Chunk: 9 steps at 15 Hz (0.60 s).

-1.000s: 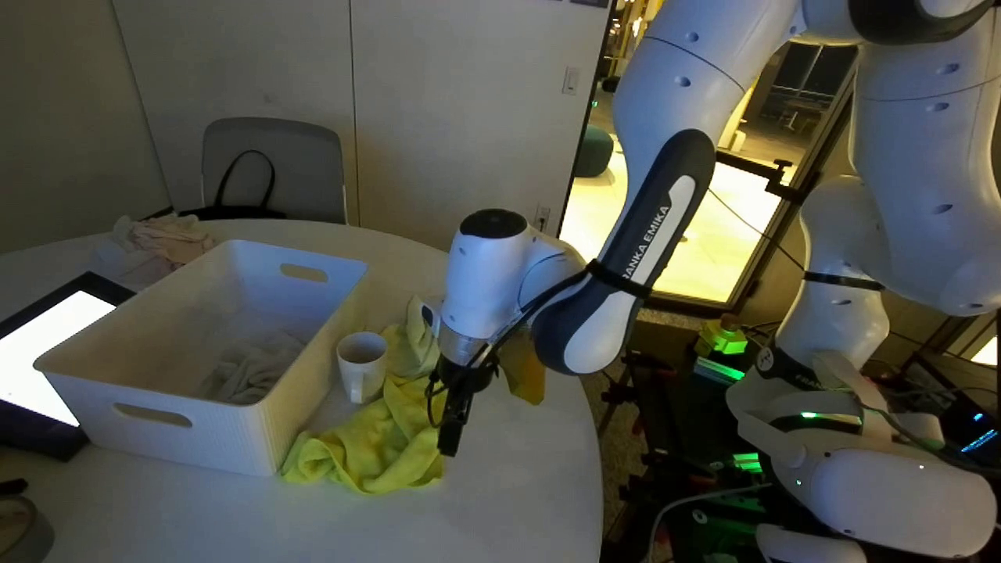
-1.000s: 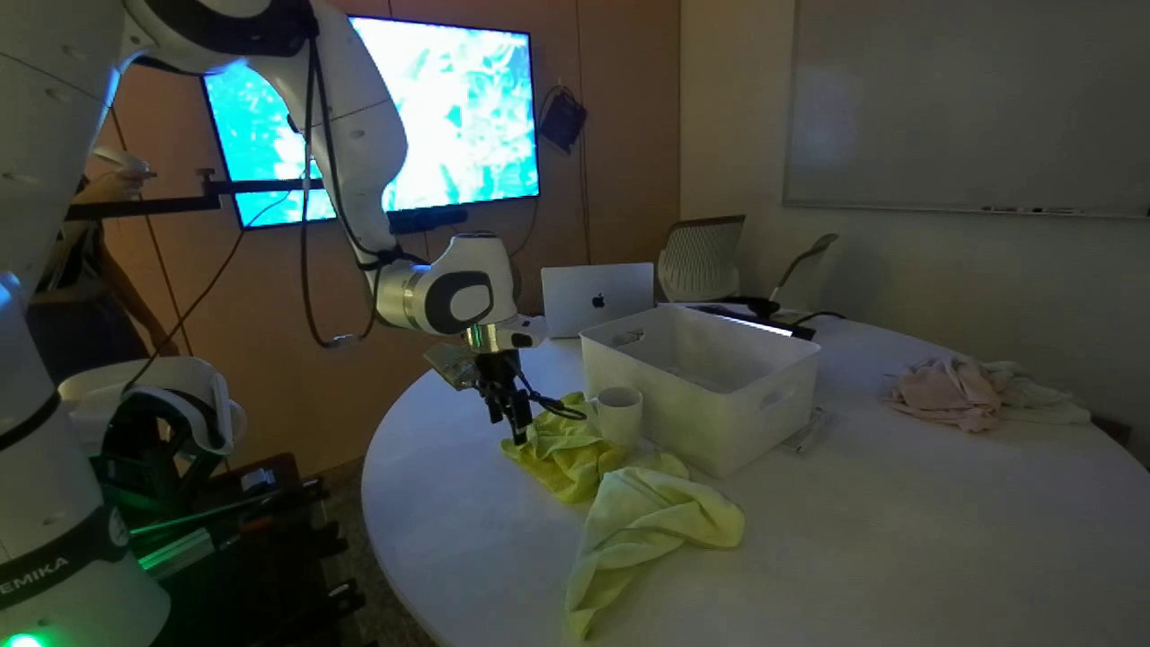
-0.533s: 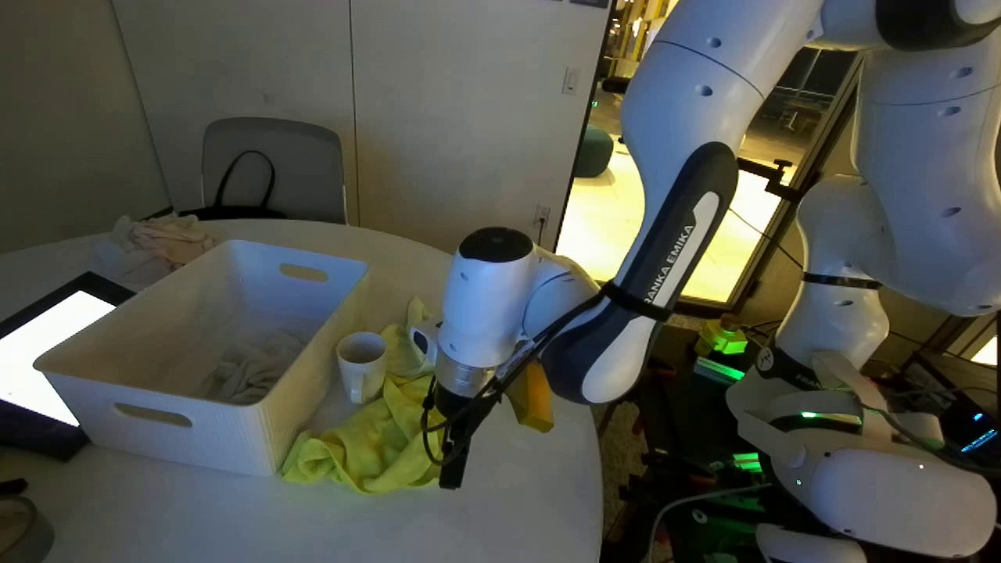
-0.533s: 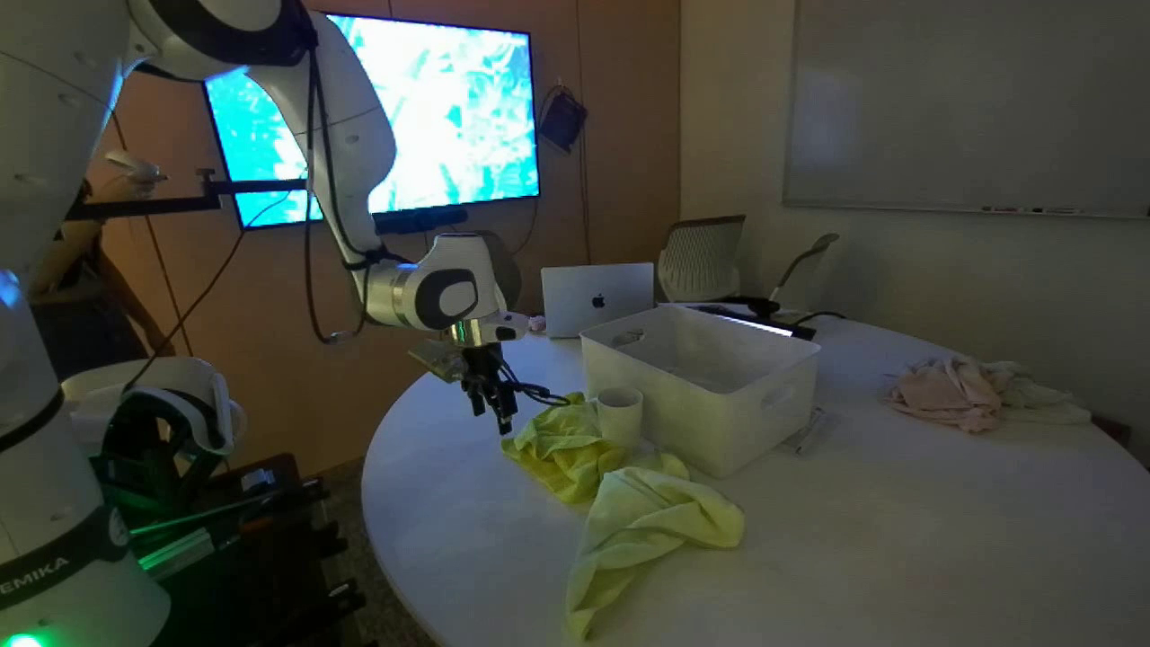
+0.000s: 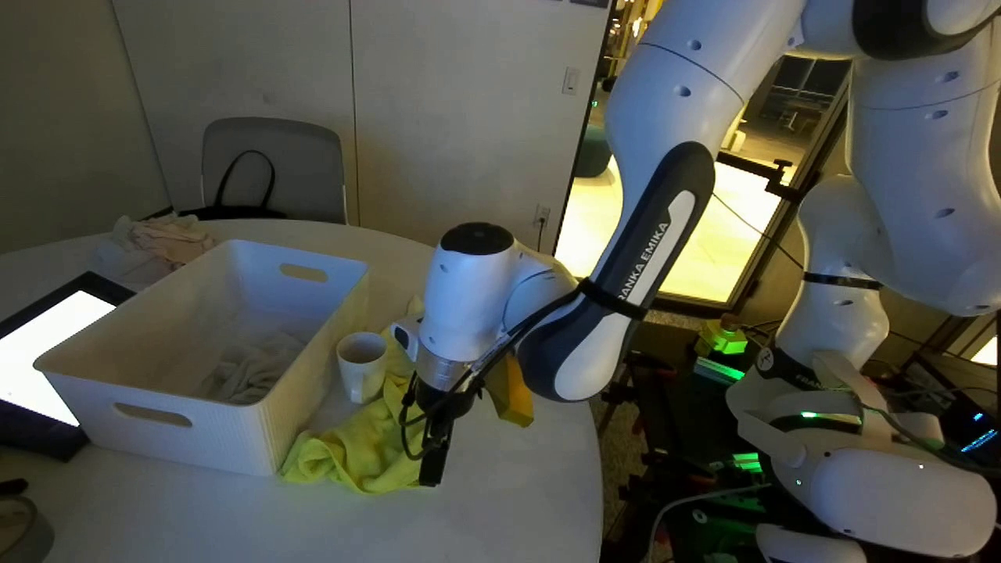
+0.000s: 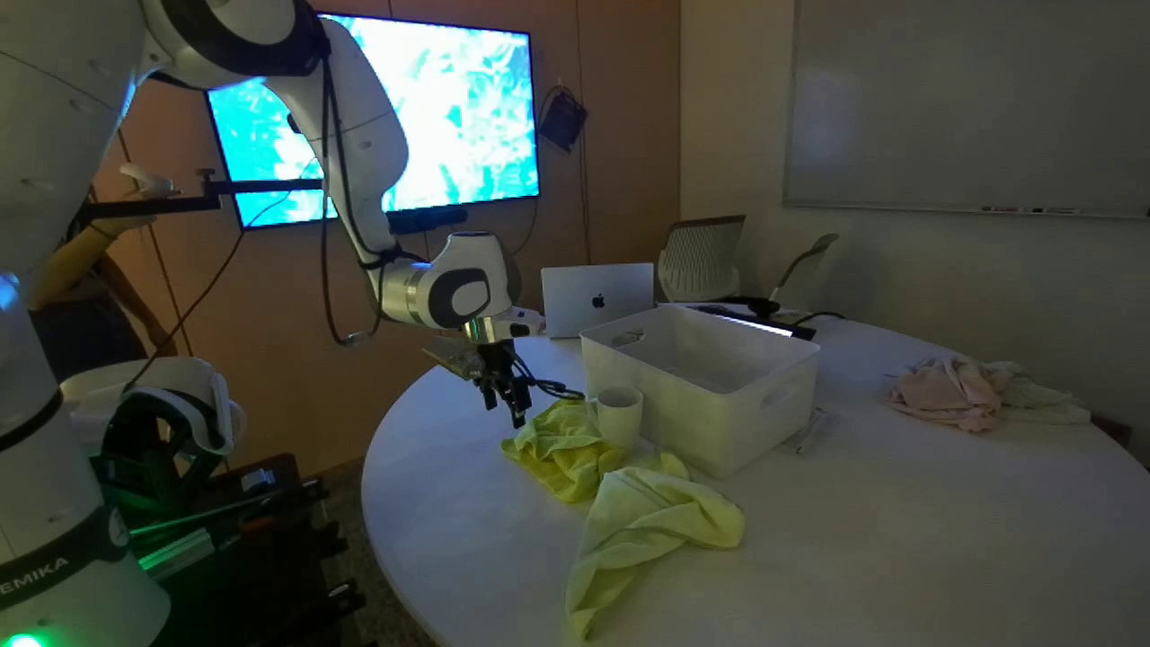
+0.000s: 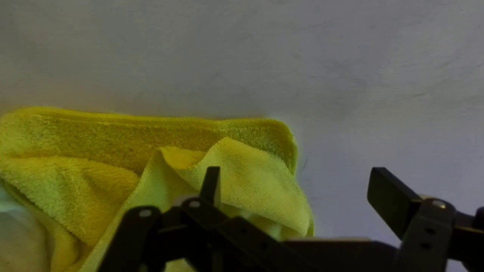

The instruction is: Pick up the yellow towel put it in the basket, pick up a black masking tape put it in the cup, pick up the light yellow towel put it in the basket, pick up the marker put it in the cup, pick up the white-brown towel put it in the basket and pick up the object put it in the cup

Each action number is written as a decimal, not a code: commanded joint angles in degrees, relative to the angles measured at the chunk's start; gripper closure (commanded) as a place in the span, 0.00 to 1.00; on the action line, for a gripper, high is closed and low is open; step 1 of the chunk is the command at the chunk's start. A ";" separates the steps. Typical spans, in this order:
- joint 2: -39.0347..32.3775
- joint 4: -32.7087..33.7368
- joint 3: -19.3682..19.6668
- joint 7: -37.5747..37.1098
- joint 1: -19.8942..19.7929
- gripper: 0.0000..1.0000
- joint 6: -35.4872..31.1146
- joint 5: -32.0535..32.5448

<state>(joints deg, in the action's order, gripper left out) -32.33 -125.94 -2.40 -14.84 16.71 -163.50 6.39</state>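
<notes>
Two fingers (image 7: 391, 200) of the gripper (image 7: 294, 181) stand wide apart (contact unclear) near the yellow towel (image 7: 98, 141).

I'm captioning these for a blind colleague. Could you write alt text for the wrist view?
An open black tool hangs, gripping nothing, above a crumpled yellow towel on a pale table. One jaw shows against the towel, the other against the table.

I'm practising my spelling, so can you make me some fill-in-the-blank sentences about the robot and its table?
1. The cup stands ____ (inside or outside) the basket.
2. The gripper is ____ (open or shut).
3. In the wrist view, the towel is coloured ____.
4. The logo on the laptop is an ____.

Missing words: outside; open; yellow; apple
</notes>
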 commanded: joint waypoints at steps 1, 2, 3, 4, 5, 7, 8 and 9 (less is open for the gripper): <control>-3.17 3.86 -2.26 4.24 -2.85 0.00 0.70 -2.84; -3.80 4.43 -2.43 4.73 -3.29 0.00 0.85 -3.20; -4.42 5.07 -2.46 5.08 -3.62 0.00 1.08 -3.47; -4.89 5.50 -2.49 5.34 -3.90 0.00 1.16 -3.67; -5.41 6.02 -2.42 5.46 -4.05 0.00 1.29 -3.76; -6.34 6.94 -1.78 5.31 -3.79 0.00 1.60 -3.73; -6.74 7.36 -1.68 5.24 -3.76 0.00 1.83 -3.72; -7.22 7.75 -1.50 5.11 -3.62 0.00 1.86 -3.61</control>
<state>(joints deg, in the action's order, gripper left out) -38.01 -120.69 -3.76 -11.16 13.19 -162.95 4.06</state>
